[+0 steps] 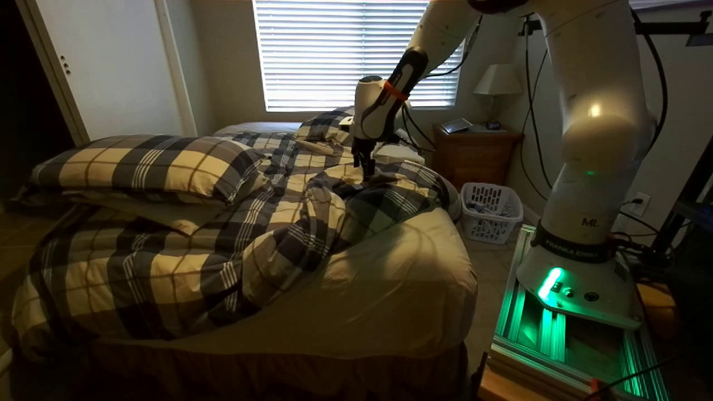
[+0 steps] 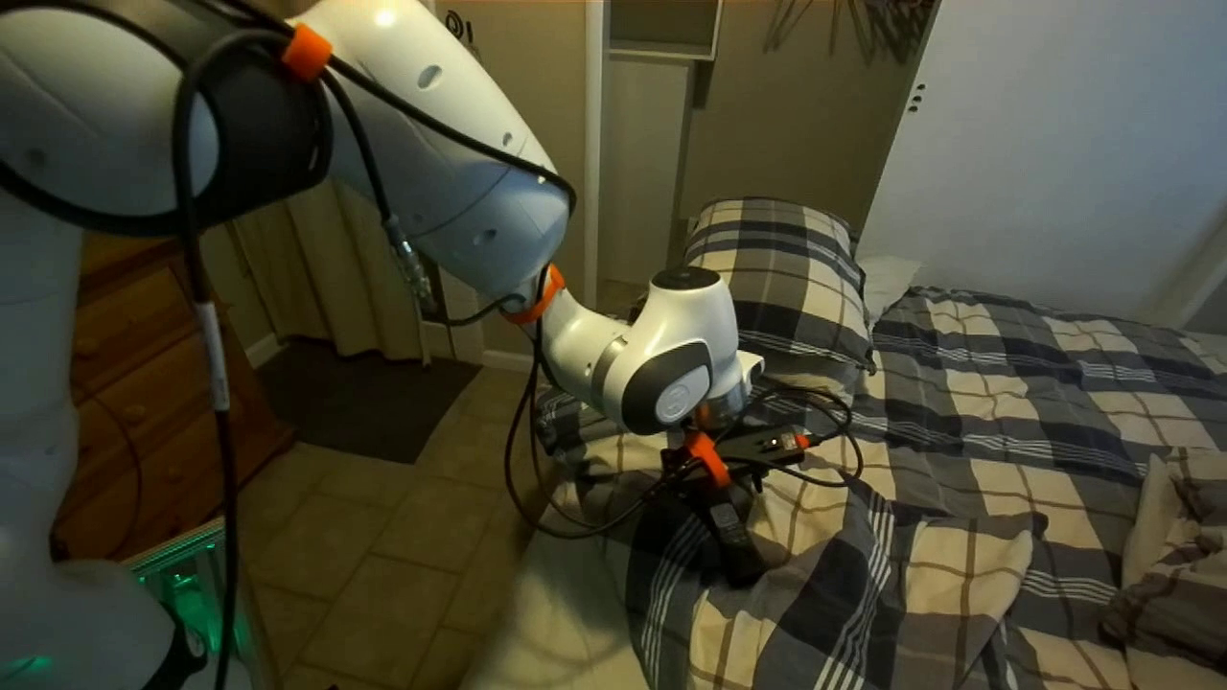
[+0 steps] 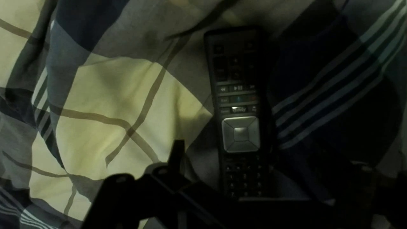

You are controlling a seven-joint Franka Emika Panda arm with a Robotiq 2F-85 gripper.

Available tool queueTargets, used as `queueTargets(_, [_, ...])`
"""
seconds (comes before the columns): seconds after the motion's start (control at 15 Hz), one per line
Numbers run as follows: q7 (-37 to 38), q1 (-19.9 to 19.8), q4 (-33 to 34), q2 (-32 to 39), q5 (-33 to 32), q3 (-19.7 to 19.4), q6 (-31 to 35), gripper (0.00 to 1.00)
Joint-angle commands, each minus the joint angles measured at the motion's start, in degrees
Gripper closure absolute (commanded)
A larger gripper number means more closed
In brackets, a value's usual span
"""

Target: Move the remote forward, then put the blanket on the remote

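Observation:
The black remote [image 3: 240,133], with a silver square keypad, lies on the plaid blanket [image 3: 95,143] in the wrist view. Its lower end is hidden behind the gripper's dark body. The blanket spreads rumpled over the bed in both exterior views [image 1: 217,250] [image 2: 959,479]. My gripper [image 3: 268,156] points down over the remote and is open, a finger showing left of it; the right side is very dark. The gripper also shows low over the blanket in both exterior views [image 1: 365,167] [image 2: 743,565]. I can make out the remote clearly in only one of them.
A plaid pillow stack [image 1: 150,164] [image 2: 781,278] stands on the bed. Another plaid pillow [image 1: 326,128] lies nearer the window. A bare sheet corner [image 1: 401,278] faces the robot base. A white laundry basket [image 1: 491,214] and a wooden nightstand [image 1: 473,150] with a lamp stand beside the bed.

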Motion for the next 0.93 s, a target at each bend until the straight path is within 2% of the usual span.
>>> queueTargets(0.0, [-2.9,-2.1,2.7,2.7,3.0,3.0,-0.3,0.00])
queueTargets(0.4, [-4.3,-4.4,5.4,6.3,6.2,5.7,1.1,0.00])
queueTargets(0.87, [-6.5,-6.9,8.6,9.6,9.7,8.8,-0.3,0.00])
